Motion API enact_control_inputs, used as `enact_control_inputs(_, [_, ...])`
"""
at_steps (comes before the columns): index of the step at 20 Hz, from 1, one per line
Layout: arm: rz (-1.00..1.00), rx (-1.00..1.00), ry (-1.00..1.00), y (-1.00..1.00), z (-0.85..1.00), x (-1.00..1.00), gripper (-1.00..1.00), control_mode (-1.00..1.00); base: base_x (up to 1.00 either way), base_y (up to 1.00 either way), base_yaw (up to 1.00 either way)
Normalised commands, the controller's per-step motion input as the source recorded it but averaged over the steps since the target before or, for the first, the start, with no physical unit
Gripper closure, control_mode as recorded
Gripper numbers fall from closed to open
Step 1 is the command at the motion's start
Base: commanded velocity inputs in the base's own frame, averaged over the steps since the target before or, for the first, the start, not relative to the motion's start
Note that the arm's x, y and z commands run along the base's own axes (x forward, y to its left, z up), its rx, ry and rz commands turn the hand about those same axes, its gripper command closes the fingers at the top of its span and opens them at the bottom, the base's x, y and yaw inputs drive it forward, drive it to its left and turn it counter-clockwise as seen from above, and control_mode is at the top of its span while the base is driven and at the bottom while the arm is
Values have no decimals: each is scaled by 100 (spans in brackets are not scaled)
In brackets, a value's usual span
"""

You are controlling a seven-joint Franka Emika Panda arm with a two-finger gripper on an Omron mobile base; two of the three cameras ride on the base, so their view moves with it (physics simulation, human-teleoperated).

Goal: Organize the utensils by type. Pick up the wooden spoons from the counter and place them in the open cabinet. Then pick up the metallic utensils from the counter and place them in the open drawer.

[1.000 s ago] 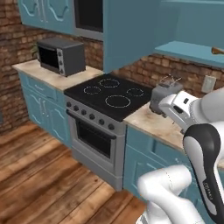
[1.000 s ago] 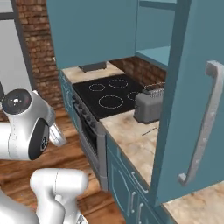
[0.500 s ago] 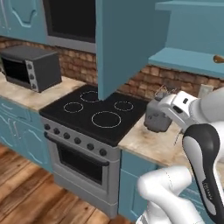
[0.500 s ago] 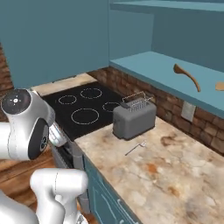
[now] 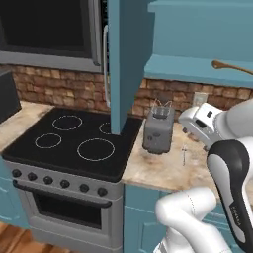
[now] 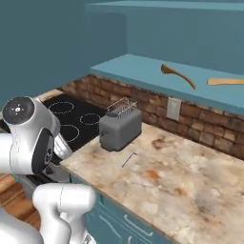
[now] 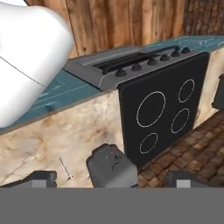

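Open cabinet (image 6: 143, 71) up on the wall, door swung out over the stove (image 5: 74, 143) in the left base view, teal shelf bare enough to take utensils. Already lying on that shelf: wooden spoons (image 6: 178, 76), one curved and dark-bowled, the other showing as a pale handle further along (image 6: 226, 81); likely laid flat there so as not to roll off. Judged from this, first half of the task done.

Below, counter (image 6: 190, 186) of marbled stone running beside the stove, mostly bare. Grey toaster (image 6: 120, 128) standing upright near the stove edge, no part of the job, merely a neighbour to avoid.

Just beside the toaster, flat on the counter, one of the metallic utensils (image 6: 128, 158), a thin silver sliver, also seen in the hand view (image 7: 65, 168). Lying free, touching nothing but stone, so a low pinch from above probably called for.

End effector (image 7: 111, 179) hanging in front of the toaster and counter, fingertips spread well apart, released and grasping nothing. Seemingly poised for reaching that sliver.
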Motion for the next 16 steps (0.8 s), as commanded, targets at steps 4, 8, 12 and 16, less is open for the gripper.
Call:
enact_control_inputs(4, [0,0,0,0,0,0,-100,100,-17,0,-73])
enact_control_inputs(8, [0,0,0,0,0,0,-100,100,-29,0,-79])
enact_control_inputs(12, [0,0,0,0,0,0,-100,100,-36,2,-80])
enact_control_inputs(16, [0,0,0,0,0,0,-100,100,-6,29,-68])
